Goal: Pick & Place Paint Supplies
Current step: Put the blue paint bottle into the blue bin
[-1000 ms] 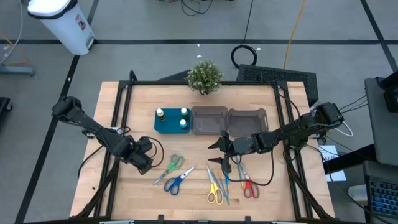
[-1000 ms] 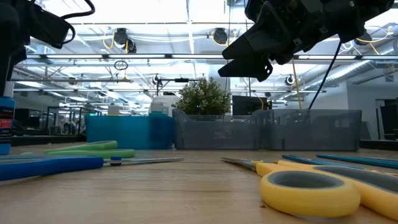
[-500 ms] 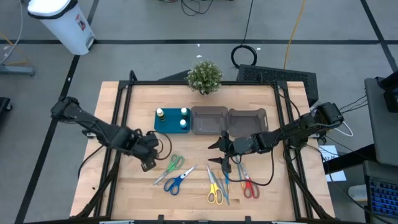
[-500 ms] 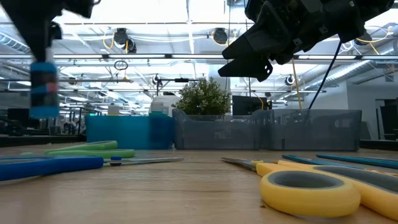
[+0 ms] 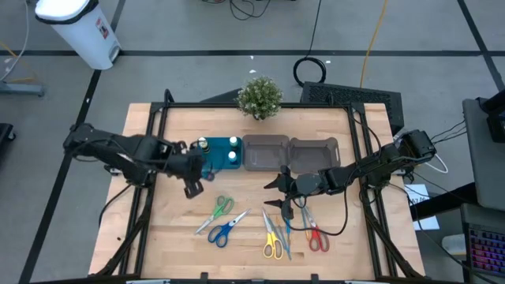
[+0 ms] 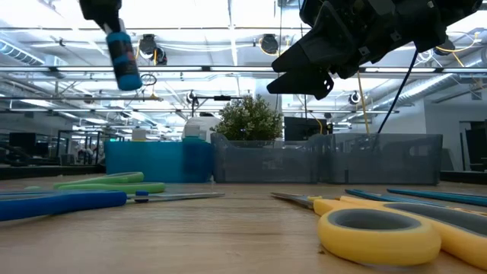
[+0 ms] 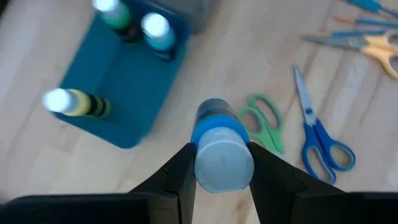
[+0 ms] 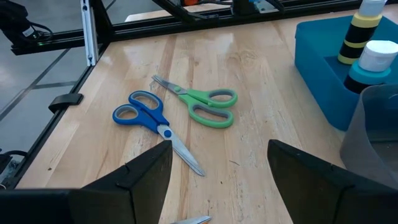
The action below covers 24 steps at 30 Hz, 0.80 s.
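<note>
The left gripper point(image 7: 216, 167) clamps a blue bottle point(image 7: 216, 149), lifted clear of the table just beside the teal tray point(image 5: 214, 158). The tray holds three white-capped bottles: yellow point(image 7: 76, 102), green point(image 7: 117, 14) and teal point(image 7: 158, 32). The held bottle's cap is visible. The right gripper point(image 5: 278, 193) hangs open, well apart from the tray.
</note>
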### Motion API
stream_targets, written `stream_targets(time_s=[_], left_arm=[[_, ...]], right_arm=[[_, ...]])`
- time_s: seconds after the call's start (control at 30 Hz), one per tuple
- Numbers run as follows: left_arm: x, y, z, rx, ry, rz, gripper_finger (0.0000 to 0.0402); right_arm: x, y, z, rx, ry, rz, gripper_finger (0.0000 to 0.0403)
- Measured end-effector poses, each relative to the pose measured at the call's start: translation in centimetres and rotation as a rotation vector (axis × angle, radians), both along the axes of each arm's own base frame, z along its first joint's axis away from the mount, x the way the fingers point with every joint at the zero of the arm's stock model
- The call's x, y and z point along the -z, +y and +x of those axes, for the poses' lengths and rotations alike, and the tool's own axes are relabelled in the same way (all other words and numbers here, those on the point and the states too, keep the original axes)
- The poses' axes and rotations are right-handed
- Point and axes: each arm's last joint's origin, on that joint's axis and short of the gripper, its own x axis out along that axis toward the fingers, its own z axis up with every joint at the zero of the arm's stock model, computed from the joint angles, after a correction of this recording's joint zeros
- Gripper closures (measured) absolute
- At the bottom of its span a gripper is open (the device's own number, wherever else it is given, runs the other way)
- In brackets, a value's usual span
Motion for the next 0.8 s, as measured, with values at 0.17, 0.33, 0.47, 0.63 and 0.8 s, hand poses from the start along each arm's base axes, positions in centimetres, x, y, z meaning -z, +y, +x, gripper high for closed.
stream_targets(time_s=[0.17,0.33,0.47,0.63,0.8], left_arm=[[-0.9,1.8,0.1,-0.021,-0.006,0.018,0.0280],[-0.9,3.6,0.1,-0.041,0.021,0.027,0.0280],[-0.8,5.1,0.0,-0.088,0.036,0.034,0.0280],[-0.8,6.7,-0.1,-0.110,0.046,0.052,0.0280],[-0.7,8.1,-0.2,-0.117,0.047,0.025,0.0280]], right_arm=[[0.0,0.0,0.0,0.000,0.000,0.000,0.0149],[0.0,0.0,0.0,0.000,0.000,0.000,0.0149],[0.0,0.0,0.0,0.000,0.000,0.000,0.0149],[0.0,0.0,0.0,0.000,0.000,0.000,0.0149],[0.0,0.0,0.0,-0.002,0.000,0.001,0.0149]])
